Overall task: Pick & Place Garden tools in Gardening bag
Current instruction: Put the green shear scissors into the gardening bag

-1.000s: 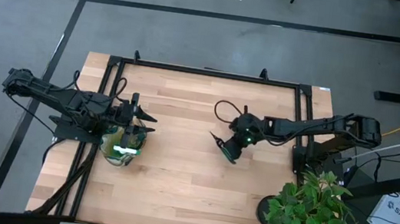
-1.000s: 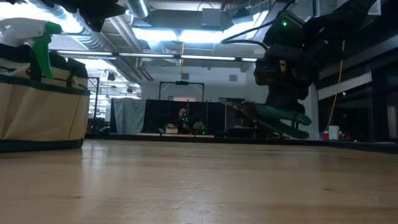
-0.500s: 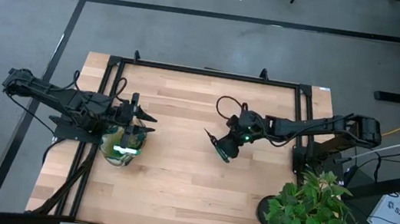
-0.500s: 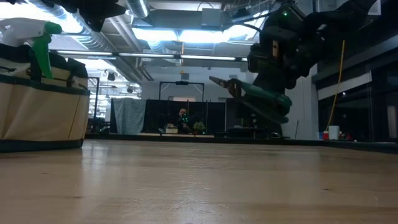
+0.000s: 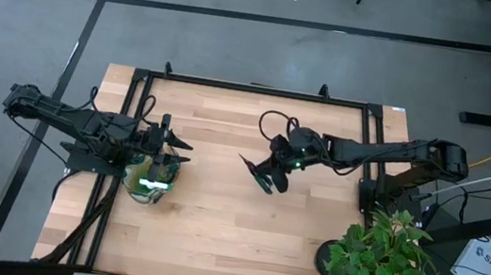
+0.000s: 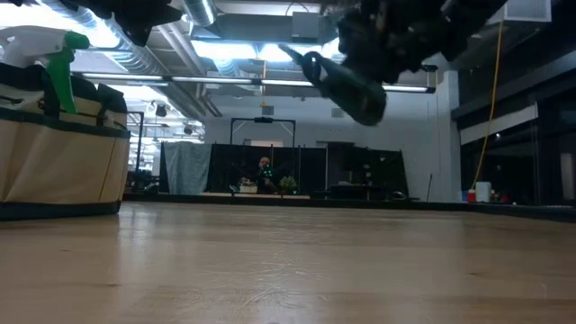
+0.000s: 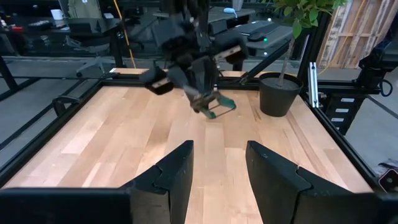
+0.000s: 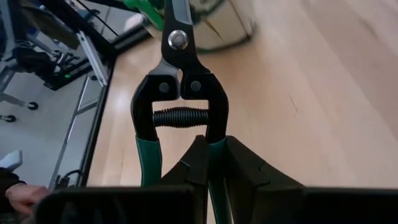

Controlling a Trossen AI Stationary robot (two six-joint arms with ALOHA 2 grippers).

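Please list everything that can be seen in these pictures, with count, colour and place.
Table: one, light wood, black frame around it.
Gardening bag: one, beige with dark green trim, at the table's left side, under the left gripper.
Spray bottle: one, green with a white head, standing in the bag.
Pruning shears: one, black with green handles, held in the air over the table's middle.
Potted plant: one, green leaves, black pot, at the table's near right corner.
Left gripper: one, dark, open, over the bag.
Right gripper: one, dark, shut on the shears' handles.
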